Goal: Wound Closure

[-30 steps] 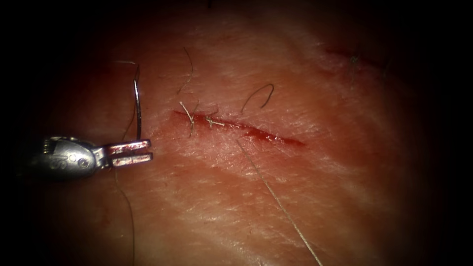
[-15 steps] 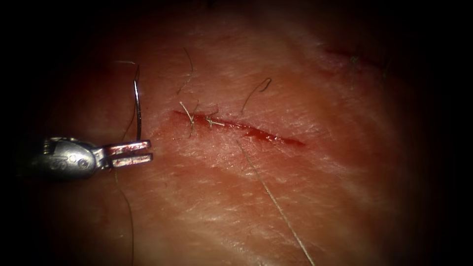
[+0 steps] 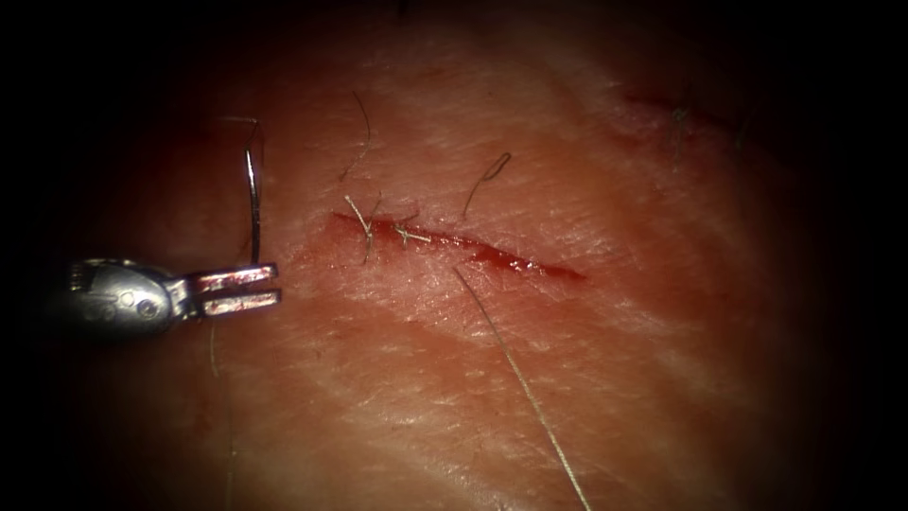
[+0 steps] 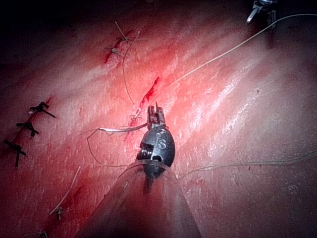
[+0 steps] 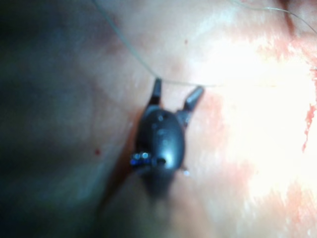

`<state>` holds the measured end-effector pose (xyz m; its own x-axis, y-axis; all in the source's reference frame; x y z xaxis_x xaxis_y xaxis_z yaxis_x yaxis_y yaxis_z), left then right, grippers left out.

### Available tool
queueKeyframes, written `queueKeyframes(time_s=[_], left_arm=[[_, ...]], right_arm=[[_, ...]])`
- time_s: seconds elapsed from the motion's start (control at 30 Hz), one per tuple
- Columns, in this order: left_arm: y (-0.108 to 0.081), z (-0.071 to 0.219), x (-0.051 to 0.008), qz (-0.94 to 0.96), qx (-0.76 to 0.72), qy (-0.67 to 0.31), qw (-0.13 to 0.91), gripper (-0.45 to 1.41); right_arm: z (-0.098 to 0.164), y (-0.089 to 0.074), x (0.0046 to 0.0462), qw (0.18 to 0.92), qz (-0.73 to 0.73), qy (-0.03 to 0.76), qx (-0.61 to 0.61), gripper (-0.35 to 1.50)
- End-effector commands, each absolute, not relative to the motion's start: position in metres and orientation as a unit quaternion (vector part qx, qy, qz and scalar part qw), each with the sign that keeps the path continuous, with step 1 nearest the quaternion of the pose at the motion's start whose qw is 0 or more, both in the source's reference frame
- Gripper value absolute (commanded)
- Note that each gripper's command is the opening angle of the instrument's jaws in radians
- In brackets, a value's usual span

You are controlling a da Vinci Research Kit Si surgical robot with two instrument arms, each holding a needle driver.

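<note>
Endoscope view: the left tool (image 3: 241,290), jaws clamped on the curved needle (image 3: 253,199) near its lower end, has shifted slightly farther left of the cut (image 3: 454,244), needle clear of the tissue (image 3: 530,397), while the right tool (image 5: 176,96) is out of view.

The pale, thin thread (image 3: 515,374) running down from the red cut in the pink tissue (image 3: 473,248) is cut off by the endoscope view's lower edge. Left of that cut, the thin curved steel needle (image 3: 252,194) is held near its lower end by the left arm's silver jawed tool (image 3: 236,290). In the right wrist view, the right arm's dark rounded tool (image 5: 176,96) is blurred; whether the thread touches its jaws cannot be told.
</note>
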<state>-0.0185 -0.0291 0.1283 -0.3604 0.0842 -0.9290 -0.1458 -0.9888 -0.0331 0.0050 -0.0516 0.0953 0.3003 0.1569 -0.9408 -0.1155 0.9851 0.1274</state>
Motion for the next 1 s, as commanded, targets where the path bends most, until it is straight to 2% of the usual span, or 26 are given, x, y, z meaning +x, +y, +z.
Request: queueKeyframes(time_s=[0.03,0.17,0.27,0.5,0.63,0.9,1.0], left_arm=[[-0.029,0.129,-0.0185,0.825,-0.559,0.027,0.072,-0.45],[-0.027,0.126,-0.0155,0.833,-0.545,0.033,0.09,-0.45],[-0.025,0.126,-0.0161,0.836,-0.54,0.035,0.092,-0.45],[-0.02,0.13,-0.0193,0.884,-0.46,0.042,0.068,-0.45],[-0.018,0.135,-0.0202,0.93,-0.359,0.063,0.044,-0.45],[-0.016,0.143,-0.017,0.973,-0.211,0.092,0.005,-0.45],[-0.015,0.145,-0.0157,0.975,-0.2,0.093,0.013,-0.45]], right_arm=[[0.096,-0.051,0.0046,0.808,0.09,0.583,0.017,1.44],[0.096,-0.048,0.0015,0.809,0.103,0.578,0.029,1.48],[0.096,-0.047,0.0009,0.81,0.11,0.576,0.03,1.48],[0.097,-0.046,0.0009,0.804,0.134,0.58,0.012,1.48],[0.097,-0.046,0.001,0.801,0.14,0.582,0.008,1.48],[0.096,-0.046,0.0015,0.799,0.144,0.584,0.003,1.48],[0.097,-0.046,0.0019,0.798,0.146,0.585,0.002,1.48]])
